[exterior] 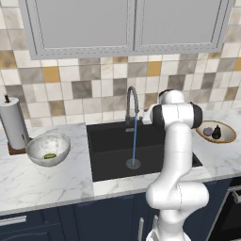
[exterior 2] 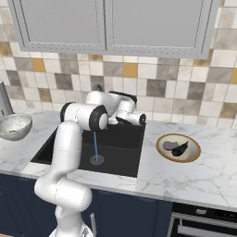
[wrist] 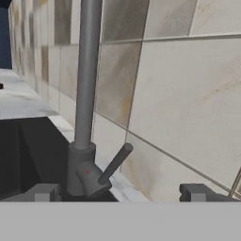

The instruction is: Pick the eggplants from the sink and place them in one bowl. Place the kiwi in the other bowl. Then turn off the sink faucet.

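The sink faucet (wrist: pixel 87 94) is seen at the back edge of the sink (exterior: pixel 110 141). Its slanted lever (wrist: pixel 114 163) is placed between the wide-open, empty jaws of the gripper (wrist: pixel 120 192).

1. Left base view looks forward and down from behind the arm, sink (exterior: pixel 141 146) at centre frame.
2. Right base view faces the same sink (exterior 2: pixel 99 148) from the other side.
3. Hand view sits close to the faucet (wrist: pixel 87 103) base, tiled wall filling the right.
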Robot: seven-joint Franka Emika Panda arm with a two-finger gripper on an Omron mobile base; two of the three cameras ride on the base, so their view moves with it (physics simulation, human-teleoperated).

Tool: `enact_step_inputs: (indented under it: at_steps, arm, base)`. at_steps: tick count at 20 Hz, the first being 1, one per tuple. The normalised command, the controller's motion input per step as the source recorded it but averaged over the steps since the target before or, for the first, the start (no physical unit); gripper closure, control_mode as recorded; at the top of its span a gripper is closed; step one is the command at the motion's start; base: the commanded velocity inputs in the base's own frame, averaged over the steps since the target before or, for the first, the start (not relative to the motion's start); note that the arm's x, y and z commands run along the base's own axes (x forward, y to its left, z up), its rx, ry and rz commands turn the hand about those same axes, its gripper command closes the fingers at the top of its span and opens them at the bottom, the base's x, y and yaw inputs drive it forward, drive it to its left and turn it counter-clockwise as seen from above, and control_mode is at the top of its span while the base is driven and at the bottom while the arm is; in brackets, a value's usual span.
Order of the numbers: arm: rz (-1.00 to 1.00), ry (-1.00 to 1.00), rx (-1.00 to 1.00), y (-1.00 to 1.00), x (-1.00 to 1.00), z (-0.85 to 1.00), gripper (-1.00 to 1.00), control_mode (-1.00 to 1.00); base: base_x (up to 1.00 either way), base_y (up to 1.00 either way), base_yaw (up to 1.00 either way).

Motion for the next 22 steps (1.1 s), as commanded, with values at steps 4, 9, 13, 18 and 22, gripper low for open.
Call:
enact_step_inputs:
  at_steps: [4, 9, 13, 18, 22]
  arm:
    - [0.00, 0.00, 0.01, 0.00, 0.24, -0.08, -1.00, -1.00]
    - [0.00, 0.00, 0.01, 0.00, 0.22, -0.05, -1.00, -1.00]
    - [0.00, 0.00, 0.01, 0.00, 0.24, -0.02, -1.00, -1.00]
    - [0.00, 0.00, 0.01, 0.00, 0.24, -0.02, -1.00, -1.00]
    - [-0.04, 0.00, 0.02, 0.01, 0.15, 0.00, -1.00, -1.00]
  base:
    - [0.00, 0.00, 0.00]
    - [0.00, 0.00, 0.00]
    - [0.00, 0.00, 0.00]
    - [0.00, 0.00, 0.00]
    - [0.00, 0.00, 0.00]
